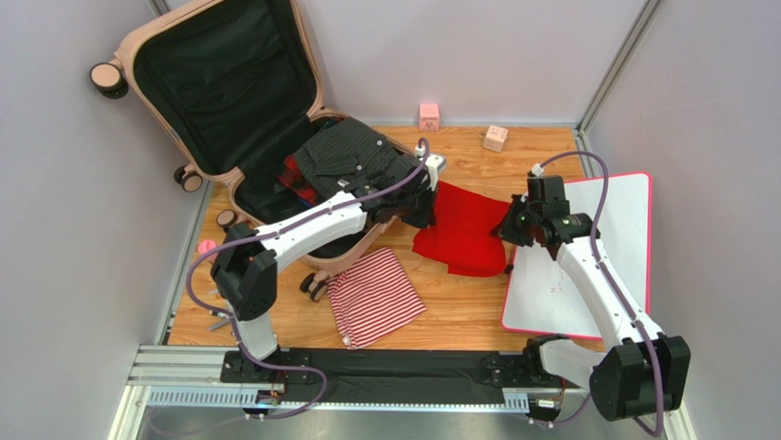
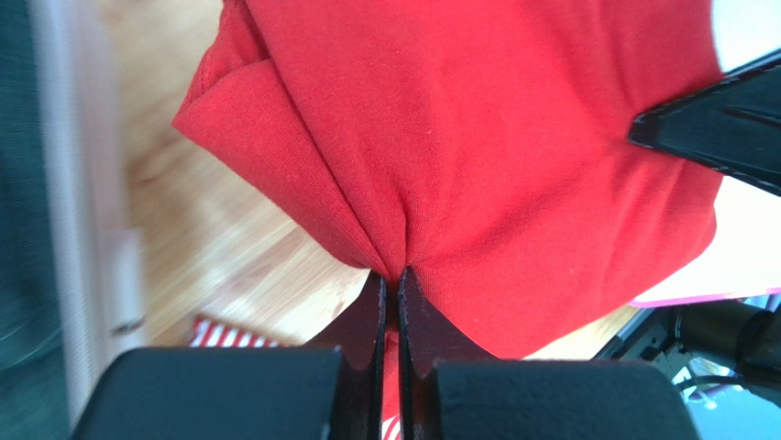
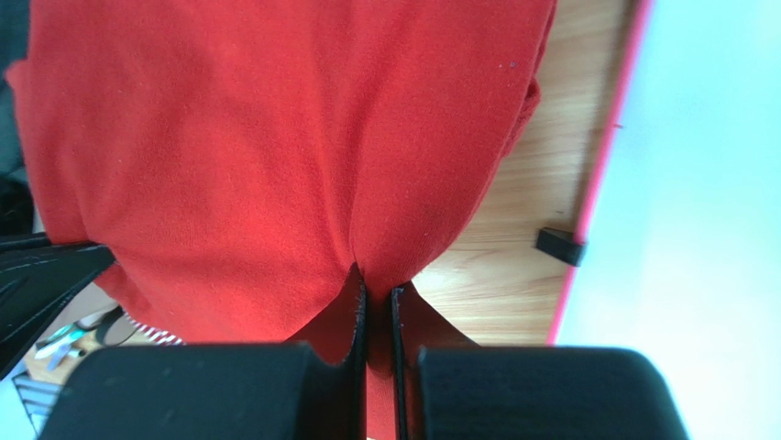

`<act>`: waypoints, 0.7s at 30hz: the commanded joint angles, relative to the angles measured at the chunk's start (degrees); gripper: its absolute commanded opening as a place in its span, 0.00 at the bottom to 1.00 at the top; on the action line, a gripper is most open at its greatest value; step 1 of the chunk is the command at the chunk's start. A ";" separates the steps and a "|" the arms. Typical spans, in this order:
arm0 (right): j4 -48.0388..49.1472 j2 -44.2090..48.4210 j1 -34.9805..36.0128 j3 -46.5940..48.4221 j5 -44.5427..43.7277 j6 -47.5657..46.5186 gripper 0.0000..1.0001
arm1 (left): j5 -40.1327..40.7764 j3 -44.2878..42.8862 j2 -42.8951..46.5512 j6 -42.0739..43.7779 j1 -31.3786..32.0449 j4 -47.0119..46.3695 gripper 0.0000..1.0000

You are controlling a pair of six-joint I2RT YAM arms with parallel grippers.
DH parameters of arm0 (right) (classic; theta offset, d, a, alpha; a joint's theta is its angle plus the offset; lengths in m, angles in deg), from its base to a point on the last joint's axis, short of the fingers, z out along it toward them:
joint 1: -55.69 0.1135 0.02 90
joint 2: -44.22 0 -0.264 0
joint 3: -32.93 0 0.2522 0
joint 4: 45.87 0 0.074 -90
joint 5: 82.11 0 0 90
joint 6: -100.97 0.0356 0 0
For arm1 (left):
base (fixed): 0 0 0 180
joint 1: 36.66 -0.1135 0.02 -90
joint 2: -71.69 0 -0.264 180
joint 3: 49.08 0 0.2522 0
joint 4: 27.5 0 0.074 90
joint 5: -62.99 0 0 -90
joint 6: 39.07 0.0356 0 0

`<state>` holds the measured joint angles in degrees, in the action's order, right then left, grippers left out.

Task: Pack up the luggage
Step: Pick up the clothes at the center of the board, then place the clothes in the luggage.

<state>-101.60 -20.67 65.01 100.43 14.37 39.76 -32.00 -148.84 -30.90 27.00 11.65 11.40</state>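
The wooden table [image 1: 477, 307] carries everything here. The luggage [image 1: 220, 82] is the biggest thing on it. It lies open at the far left corner with its lid leaning back, black lining showing, caster wheels on its outer edges. My left arm reaches out across its near rim.

The white board with a pink rim [image 1: 600, 275] lies flat, well apart from the luggage on its right. My right arm stretches over it.

The red cloth [image 1: 463, 229] hangs spread out between my grippers just to the right of the luggage, between it and the board. The striped red-and-white cloth [image 1: 374, 295] lies flat on the wood just in front of the luggage, near its wheels. A dark folded garment [image 1: 353, 151] sits inside the luggage's lower half, over something red.

My left gripper [image 2: 390, 275] is clamped tight on the red cloth's edge nearest the luggage, the fabric gathering into folds where my jaws meet. My right gripper [image 3: 374, 289] pinches the cloth's other edge, the one farther from the luggage, jaws pressed together on a pucker of fabric.

A pink block [image 1: 428, 116] and a beige block [image 1: 495, 137] sit by the back wall, right of the luggage.
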 commanded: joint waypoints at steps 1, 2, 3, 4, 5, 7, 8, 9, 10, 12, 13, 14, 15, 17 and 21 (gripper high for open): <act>1.37 1.87 4.55 6.71 -1.20 2.84 0.00 | 4.90 -2.24 7.13 4.06 -0.33 2.44 0.00; 1.54 1.43 5.78 7.52 -1.82 4.41 0.00 | 7.26 -2.68 8.35 4.41 -0.41 3.76 0.00; 2.33 1.16 8.58 8.48 -2.34 5.04 0.00 | 9.45 -2.77 8.89 5.11 -0.85 5.86 0.00; 2.77 0.99 10.09 9.19 -3.05 5.82 0.00 | 10.43 -2.77 9.76 5.37 -1.20 6.75 0.00; 3.47 0.64 11.75 10.76 -5.23 7.22 0.00 | 11.23 -2.16 11.77 5.55 -1.64 7.19 0.00; 6.72 -0.15 16.85 11.74 -6.48 8.55 0.00 | 12.28 -1.02 14.07 6.17 -3.57 7.64 0.00; 8.30 -0.68 18.52 12.35 -8.83 9.25 0.01 | 13.07 0.12 16.25 6.43 -4.36 7.90 0.00; 11.45 -2.42 21.41 12.62 -9.29 10.30 0.00 | 14.56 0.56 17.23 7.39 -5.85 8.25 0.00; 12.96 -3.66 22.92 13.14 -10.34 10.66 0.00 | 15.18 1.09 18.20 7.83 -6.82 8.43 0.00; 15.77 -8.65 26.78 16.11 -11.57 10.84 0.00 | 15.98 2.85 20.58 9.06 -9.97 8.78 0.00; 16.48 -10.77 27.93 17.27 -12.71 10.84 0.00 | 15.98 3.46 21.19 9.42 -11.21 9.13 0.00; 17.36 -12.62 28.99 18.50 -13.07 10.84 0.00 | 15.98 4.34 22.42 9.68 -12.44 9.22 0.00; 20.24 -16.20 31.61 21.03 -13.59 10.84 0.00 | 16.07 4.95 23.39 10.90 -15.94 9.83 0.00; 21.14 -19.39 32.51 23.42 -15.00 10.67 0.00 | 16.07 5.22 23.83 11.52 -16.93 10.01 0.00; 25.01 -27.74 36.46 28.96 -17.20 10.05 0.00 | 16.42 5.75 24.10 14.43 -23.08 10.19 0.00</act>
<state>-83.35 -45.01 98.96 124.08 0.54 49.36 -17.20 -143.14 -8.23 37.54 -8.59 22.22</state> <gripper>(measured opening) 0.041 0.017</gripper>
